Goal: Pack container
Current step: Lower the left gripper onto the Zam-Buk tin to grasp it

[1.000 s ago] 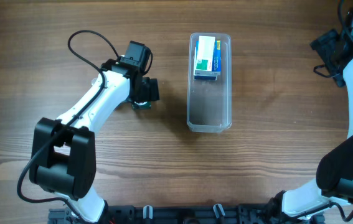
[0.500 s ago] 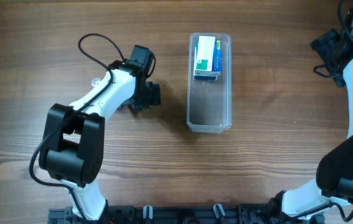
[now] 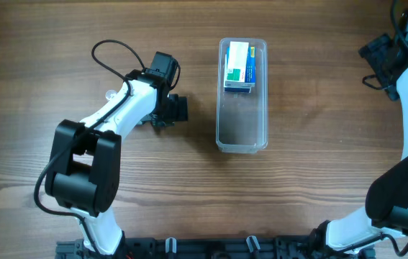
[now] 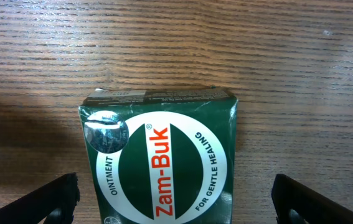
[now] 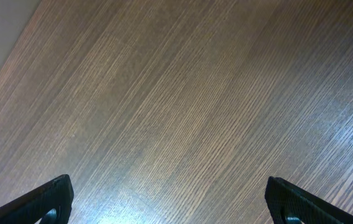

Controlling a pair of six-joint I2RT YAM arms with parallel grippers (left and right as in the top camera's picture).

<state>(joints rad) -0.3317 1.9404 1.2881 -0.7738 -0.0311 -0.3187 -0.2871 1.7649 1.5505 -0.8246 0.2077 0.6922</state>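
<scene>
Long clear plastic rectangular container [image 3: 241, 128] lies mid-counter, lengthwise away from me. White-and-green carton [image 3: 237, 66] sits on top of blue carton [image 3: 252, 69] in its far end; near end holds nothing I can see. Brown wood-grain counter [image 3: 319, 144] underneath.

Left end effector [image 4: 176, 200] sits left of container, fingers spread wide, straddling dark green Zam-Buk ointment box [image 4: 160, 162]; I see gap each side, no grip.

Right end effector [image 5: 170, 202] at far right edge, well apart from container, fingers spread wide, bare counter between them.

Green-and-white ointment box [image 4: 159, 168]; wood-grain table [image 4: 288, 62]
</scene>
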